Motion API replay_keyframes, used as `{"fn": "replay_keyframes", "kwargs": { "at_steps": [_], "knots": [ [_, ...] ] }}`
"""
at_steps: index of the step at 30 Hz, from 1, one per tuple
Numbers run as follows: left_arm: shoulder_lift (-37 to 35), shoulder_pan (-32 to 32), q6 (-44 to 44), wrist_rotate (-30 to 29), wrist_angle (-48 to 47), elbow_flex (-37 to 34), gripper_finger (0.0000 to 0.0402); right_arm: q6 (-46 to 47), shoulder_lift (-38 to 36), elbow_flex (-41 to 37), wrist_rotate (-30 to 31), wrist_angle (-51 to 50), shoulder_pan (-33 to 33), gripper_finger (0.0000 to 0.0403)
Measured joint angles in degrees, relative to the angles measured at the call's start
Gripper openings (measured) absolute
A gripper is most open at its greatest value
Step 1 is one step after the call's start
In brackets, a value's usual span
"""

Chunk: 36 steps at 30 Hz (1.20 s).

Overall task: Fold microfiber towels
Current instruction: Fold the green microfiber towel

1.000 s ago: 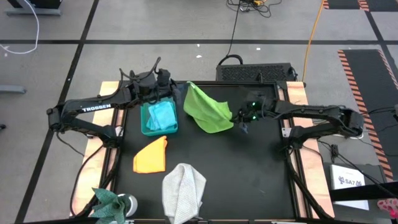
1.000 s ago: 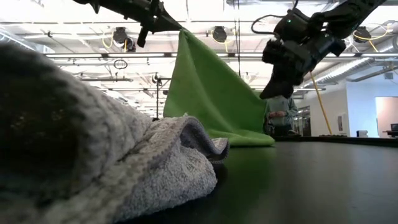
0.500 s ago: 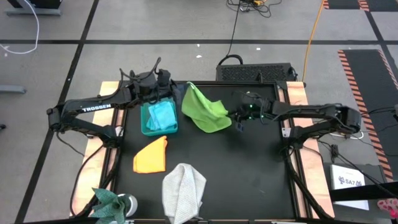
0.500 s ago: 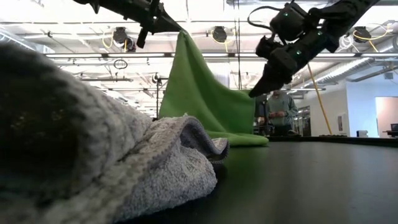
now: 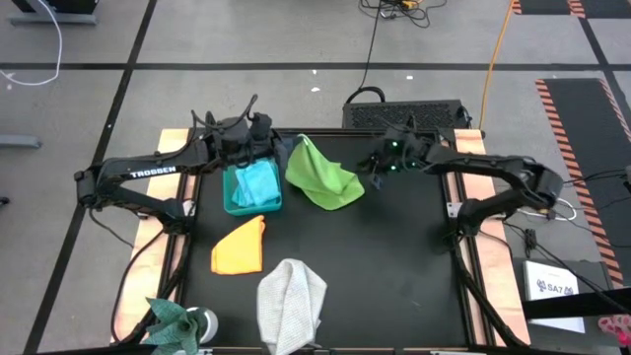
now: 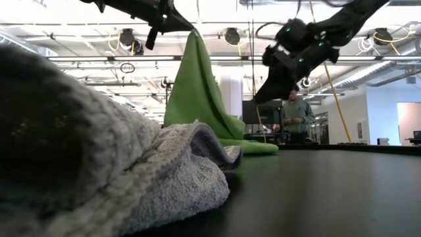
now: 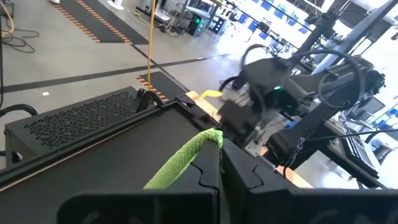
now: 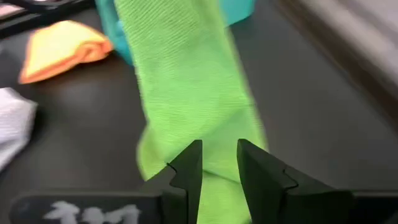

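My left gripper (image 5: 292, 144) is shut on the lime green towel (image 5: 320, 177) and holds one corner high (image 6: 192, 34). The towel slopes down from there, and its lower part (image 6: 253, 146) lies on the black table. My right gripper (image 5: 373, 177) hovers open just right of the towel and above its low end, touching nothing. In the right wrist view its two fingers (image 8: 219, 163) stand apart, with the green cloth beneath them. An orange towel (image 5: 240, 247) and a grey towel (image 5: 292, 301) lie nearer the front edge. My left gripper pinches an upper corner of the green towel (image 7: 210, 137) between its two shut fingers. The fingers reach in nearly level from the table's left. The towel hangs below them in a slack slope, with its lower edge (image 5: 335, 197) resting on the table.
A teal bin (image 5: 234, 202) with light blue cloth (image 5: 258, 182) inside stands just left of the green towel, under my left arm. A black perforated box (image 5: 404, 113) sits beyond the far edge. A spiky green object (image 5: 177, 320) is at the front left. A person (image 6: 299, 118) stands in the room behind.
My right gripper has moved toward the far edge and the table's left, rising a little, and has come away from the green towel's right corner. That side of the towel has dropped slack onto the table, so the towel now hangs narrower from the left gripper's corner.
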Motion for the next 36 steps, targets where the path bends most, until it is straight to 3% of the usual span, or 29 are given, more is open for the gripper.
{"fn": "replay_keyframes", "kwargs": {
  "at_steps": [7,14,24,29,36],
  "knots": [
    [0.0,0.0,-0.1,0.0,0.0,0.0,0.0001,1.7,11.4,5.7,-11.9,0.2,-0.1,0.0098],
    [0.0,0.0,0.0,0.0,0.0,0.0,0.0001,0.1,19.6,13.8,-14.8,-0.1,-0.5,0.0098],
    [0.0,0.0,0.3,0.0,0.0,0.0,0.0003,-3.9,20.4,22.6,-15.3,-10.2,-6.8,0.0098],
    [0.0,0.0,0.4,0.0,0.0,0.0,0.0002,-5.4,20.4,21.2,-18.1,-14.5,-7.6,0.0098],
    [0.0,-0.1,0.2,0.0,0.0,0.0,0.0002,-5.5,22.4,19.7,-20.0,-12.7,-7.1,0.0098]
  ]
}}
